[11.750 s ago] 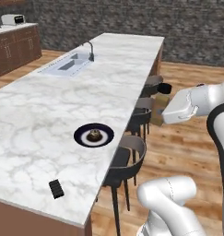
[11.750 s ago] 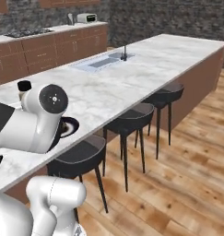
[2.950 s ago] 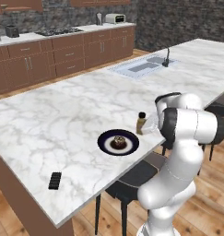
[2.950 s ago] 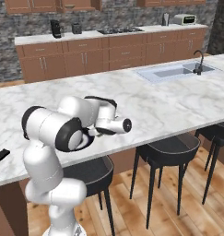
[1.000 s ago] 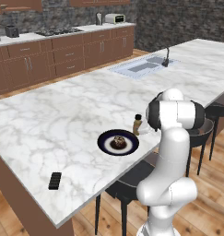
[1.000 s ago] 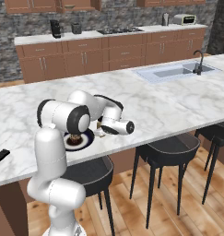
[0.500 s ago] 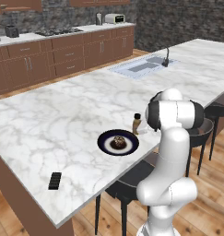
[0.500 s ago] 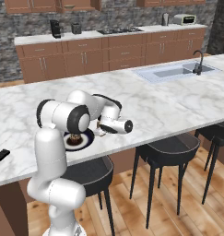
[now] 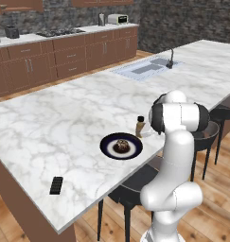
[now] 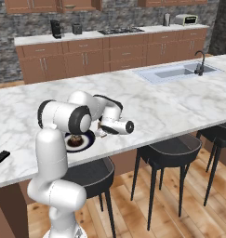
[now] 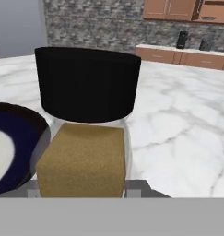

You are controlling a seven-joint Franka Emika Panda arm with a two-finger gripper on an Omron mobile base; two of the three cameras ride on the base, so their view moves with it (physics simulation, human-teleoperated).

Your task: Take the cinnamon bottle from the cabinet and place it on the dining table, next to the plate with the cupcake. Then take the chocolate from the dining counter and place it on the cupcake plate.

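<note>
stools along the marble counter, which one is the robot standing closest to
The stool just under the plate, right beside the robot's base; the other stools sit further along towards the sink.

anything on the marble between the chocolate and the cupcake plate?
No. In the left base view, bare marble separates the chocolate from the cupcake plate; the cinnamon bottle stands on the plate's far side.

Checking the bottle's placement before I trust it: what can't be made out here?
- End effector: right base view, hidden behind the forearm.
- Bottle base: hand view, hidden behind the gripper's grey body; whether it rests on the table is unclear.
- Chocolate grooves: too small in the right base view.
</note>
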